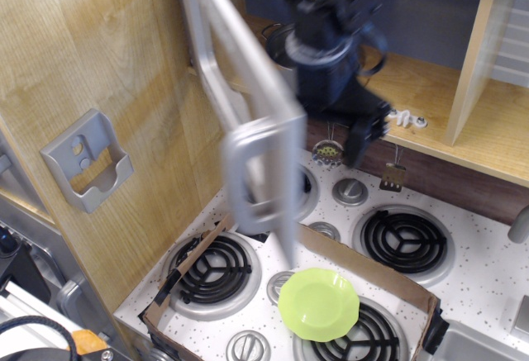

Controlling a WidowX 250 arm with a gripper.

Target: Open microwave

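Toy kitchen, single view. The microwave (240, 113) sits in the wooden shelf unit above the far-left part of the surface (488, 262), a speckled white stovetop with black coil burners. Its door stands swung well out toward the viewer, hinged along its left edge and seen nearly edge-on; the silver handle (248, 179) is motion-blurred, which suggests the door is moving. The dark robot arm reaches into the cavity mouth from above, just behind the door's free edge, with the claw (364, 134) hanging low at its right side, over the far edge of the surface. Whether the claw is spread or pressed together cannot be told; it appears to pinch nothing. A metal pot inside the cavity is mostly hidden by the arm.

On the near half of the surface lies an open cardboard frame (364, 266) holding a lime-green plate (318, 303). A grey bracket (87, 163) is fixed to the left wooden wall.

Step in hand, as judged: the opening swing is near its end. The next move calls for clearing the arm from the doorway without brushing the door back.
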